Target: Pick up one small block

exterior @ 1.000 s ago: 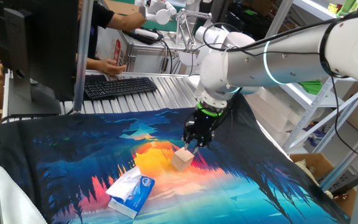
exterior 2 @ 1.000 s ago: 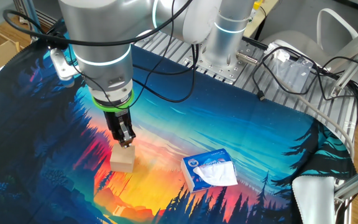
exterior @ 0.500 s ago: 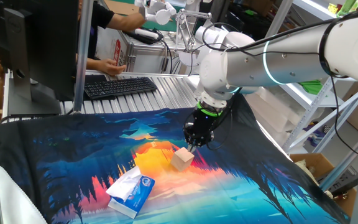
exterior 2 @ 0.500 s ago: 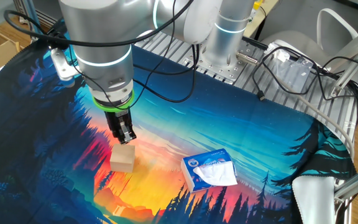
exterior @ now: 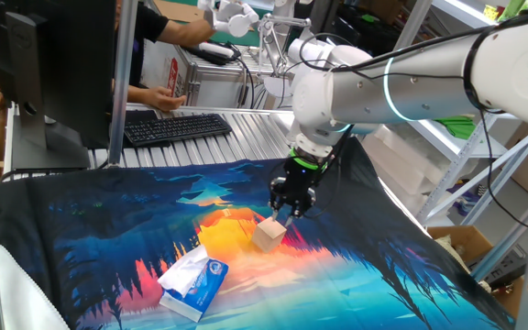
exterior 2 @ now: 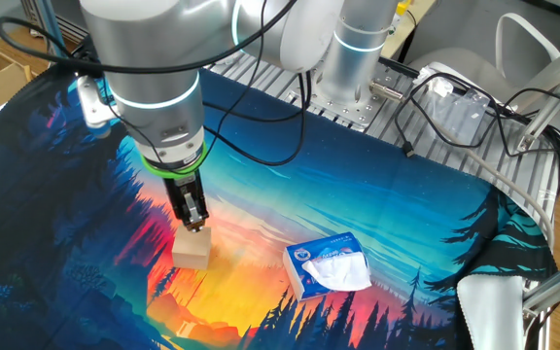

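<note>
The small block (exterior: 268,236) is a light-tan wooden cube resting on the printed cloth near the table's middle; it also shows in the other fixed view (exterior 2: 192,249). My gripper (exterior: 283,214) points down and hovers just over the block's far top edge, also seen in the other fixed view (exterior 2: 197,224). Its two dark fingers stand close together with almost no gap between them and nothing held. The fingertips are at or just above the block's top; I cannot tell whether they touch it.
A white and blue tissue pack (exterior: 193,284) lies on the cloth (exterior: 81,238) near the block, also in the other view (exterior 2: 328,266). A keyboard (exterior: 177,126), a monitor (exterior: 53,64) and a person's hands are behind the table. Cables lie at one corner (exterior 2: 474,117).
The arm has shifted slightly sideways; the gripper stays just over the block. The block and the tissue pack have not moved.
</note>
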`<move>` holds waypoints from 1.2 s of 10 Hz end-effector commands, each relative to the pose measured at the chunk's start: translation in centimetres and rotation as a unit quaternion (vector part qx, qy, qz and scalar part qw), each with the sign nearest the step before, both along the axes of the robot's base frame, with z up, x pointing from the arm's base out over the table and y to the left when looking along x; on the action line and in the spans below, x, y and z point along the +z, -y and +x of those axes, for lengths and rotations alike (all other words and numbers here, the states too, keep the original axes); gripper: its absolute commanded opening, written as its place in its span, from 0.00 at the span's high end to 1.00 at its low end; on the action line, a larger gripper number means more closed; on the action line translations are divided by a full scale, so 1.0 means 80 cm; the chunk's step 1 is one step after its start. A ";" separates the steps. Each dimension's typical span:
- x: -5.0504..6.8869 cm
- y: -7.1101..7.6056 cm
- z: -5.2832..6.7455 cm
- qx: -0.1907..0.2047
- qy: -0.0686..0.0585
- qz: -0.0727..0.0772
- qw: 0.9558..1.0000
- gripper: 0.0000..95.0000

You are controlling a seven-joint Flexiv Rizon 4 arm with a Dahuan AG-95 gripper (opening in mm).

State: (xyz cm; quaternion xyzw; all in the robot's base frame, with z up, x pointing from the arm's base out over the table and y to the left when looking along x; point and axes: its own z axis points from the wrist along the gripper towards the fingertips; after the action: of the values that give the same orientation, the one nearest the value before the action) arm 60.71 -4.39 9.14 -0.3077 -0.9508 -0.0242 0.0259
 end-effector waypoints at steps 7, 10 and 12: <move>-0.001 0.000 0.001 -0.035 -0.005 -0.002 0.999 0.00; -0.001 0.000 0.001 -0.043 -0.005 -0.002 0.999 0.00; -0.001 0.000 0.001 -0.049 -0.005 -0.003 0.999 0.00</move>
State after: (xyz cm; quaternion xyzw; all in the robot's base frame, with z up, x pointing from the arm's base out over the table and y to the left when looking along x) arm 60.83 -4.38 9.05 -0.3552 -0.9341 -0.0203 0.0290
